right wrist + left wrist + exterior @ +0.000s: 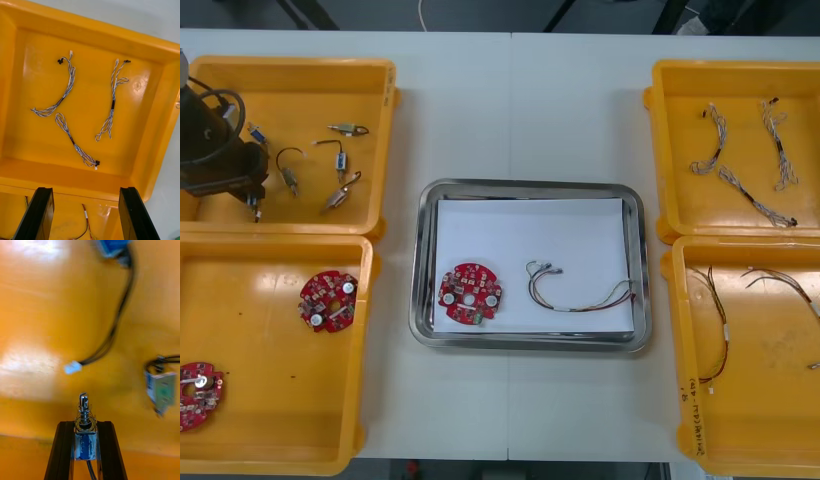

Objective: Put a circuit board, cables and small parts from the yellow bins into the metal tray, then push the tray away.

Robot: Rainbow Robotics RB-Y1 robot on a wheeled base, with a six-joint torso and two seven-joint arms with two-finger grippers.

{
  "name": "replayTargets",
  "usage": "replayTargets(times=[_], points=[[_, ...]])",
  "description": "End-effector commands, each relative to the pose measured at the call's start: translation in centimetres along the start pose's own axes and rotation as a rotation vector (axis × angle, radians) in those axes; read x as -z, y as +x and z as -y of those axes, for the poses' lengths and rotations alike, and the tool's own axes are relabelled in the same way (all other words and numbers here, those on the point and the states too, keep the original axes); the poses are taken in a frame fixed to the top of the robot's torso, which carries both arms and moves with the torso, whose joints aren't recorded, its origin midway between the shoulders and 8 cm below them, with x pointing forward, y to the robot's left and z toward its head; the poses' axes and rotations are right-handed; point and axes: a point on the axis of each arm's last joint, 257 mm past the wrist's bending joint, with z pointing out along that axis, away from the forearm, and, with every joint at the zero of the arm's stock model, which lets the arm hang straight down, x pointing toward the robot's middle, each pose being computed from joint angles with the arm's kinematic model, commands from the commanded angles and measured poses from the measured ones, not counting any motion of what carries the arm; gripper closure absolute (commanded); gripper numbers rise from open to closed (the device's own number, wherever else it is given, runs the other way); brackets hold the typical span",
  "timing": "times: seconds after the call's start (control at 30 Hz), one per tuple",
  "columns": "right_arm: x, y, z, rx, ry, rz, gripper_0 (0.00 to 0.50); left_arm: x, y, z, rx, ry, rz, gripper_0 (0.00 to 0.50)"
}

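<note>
While inside yellow bin (290,95), left end effector (85,426) around small metal part (83,407).

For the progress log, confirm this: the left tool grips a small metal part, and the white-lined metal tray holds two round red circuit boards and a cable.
Wrong count: the front view shows one round red circuit board in the white-lined metal tray, not two, beside a red and yellow cable. The left tool does grip a small metal part.

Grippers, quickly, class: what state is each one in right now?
Left gripper: shut on a small metal part over a yellow bin.
Right gripper: open, empty, over twisted blue and white cables.
</note>
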Motion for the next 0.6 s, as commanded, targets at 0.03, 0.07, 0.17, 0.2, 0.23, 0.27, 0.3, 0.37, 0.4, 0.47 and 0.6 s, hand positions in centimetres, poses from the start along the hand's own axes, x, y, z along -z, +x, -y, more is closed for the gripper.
replayTargets(times=[0.03, 0.07, 0.17, 0.2, 0.23, 0.27, 0.3, 0.37, 0.4, 0.47, 0.6], points=[[1.5, -1.2, 1.2, -0.021, -0.001, 0.029, 0.0, 2.6, -0.3, -0.6, -0.021, -0.039, 0.011, 0.5], [1.3, -1.1, 1.1, -0.022, -0.007, 0.026, 0.0, 2.9, -0.3, -0.5, -0.018, -0.04, 0.012, 0.499], [1.1, -1.1, 0.9, -0.02, -0.011, 0.022, 0.0, 4.1, -0.4, -0.2, -0.02, -0.042, 0.013, 0.5], [1.0, -1.1, 0.7, -0.02, -0.013, 0.023, 0.0, 4.5, -0.3, 0.0, -0.018, -0.04, 0.012, 0.5], [0.9, -1.2, 0.6, -0.021, -0.015, 0.023, 0.0, 4.9, -0.4, 0.0, -0.019, -0.036, 0.014, 0.5], [0.8, -1.2, 0.5, -0.019, -0.016, 0.021, 0.0, 5.2, -0.4, 0.1, -0.021, -0.033, 0.014, 0.5], [0.8, -1.2, 0.3, -0.015, -0.016, 0.021, 0.0, 5.6, -0.4, 0.2, -0.023, -0.032, 0.014, 0.5], [0.2, -1.1, -0.3, -0.005, -0.02, 0.008, 0.0, 6.5, -0.4, 0.6, -0.024, -0.029, 0.017, 0.5], [-0.1, -1.0, -0.5, -0.001, -0.021, 0.001, 0.0, 6.8, -0.3, 0.7, -0.022, -0.032, 0.018, 0.5], [-0.6, -0.7, -0.8, 0.007, -0.021, -0.014, 0.0, 7.6, -0.3, 1.2, -0.018, -0.038, 0.023, 0.499], [-1.5, -0.2, -1.5, 0.015, -0.033, -0.03, 0.0, 9.0, 0.0, 2.6, -0.008, -0.045, 0.031, 0.498]])
